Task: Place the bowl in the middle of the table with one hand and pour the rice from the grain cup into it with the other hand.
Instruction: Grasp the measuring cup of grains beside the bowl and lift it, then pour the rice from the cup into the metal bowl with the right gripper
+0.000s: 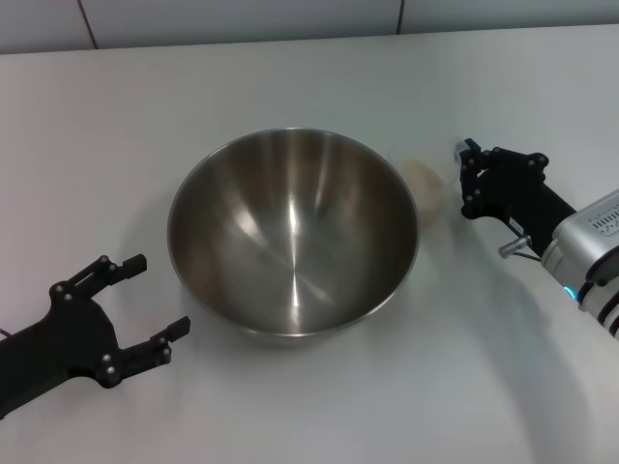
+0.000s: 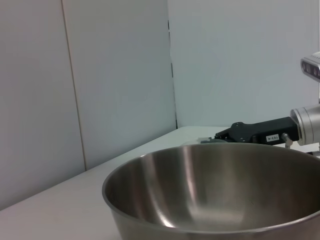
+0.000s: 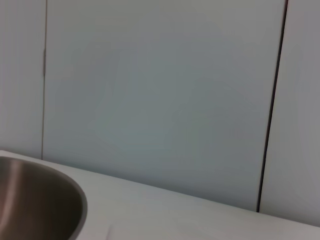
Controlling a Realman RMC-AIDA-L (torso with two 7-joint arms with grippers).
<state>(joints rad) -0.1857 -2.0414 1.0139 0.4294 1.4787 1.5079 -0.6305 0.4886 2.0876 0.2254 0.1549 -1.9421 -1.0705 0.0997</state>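
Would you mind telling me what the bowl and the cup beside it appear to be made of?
The bowl looks like polished stainless steel: its curved walls show bright streaks and reflections. The cup, mostly hidden behind the bowl's rim, looks like clear, thin plastic, pale from the rice inside, though that is less certain.

The grain cup (image 1: pixel 424 184) sits mostly hidden behind the bowl (image 1: pixel 293 232) rim, just beyond the right gripper (image 1: pixel 464 179) jaws. Its rice cannot be made out. The left gripper (image 1: pixel 145 304) arm is cut off by the picture's edge.
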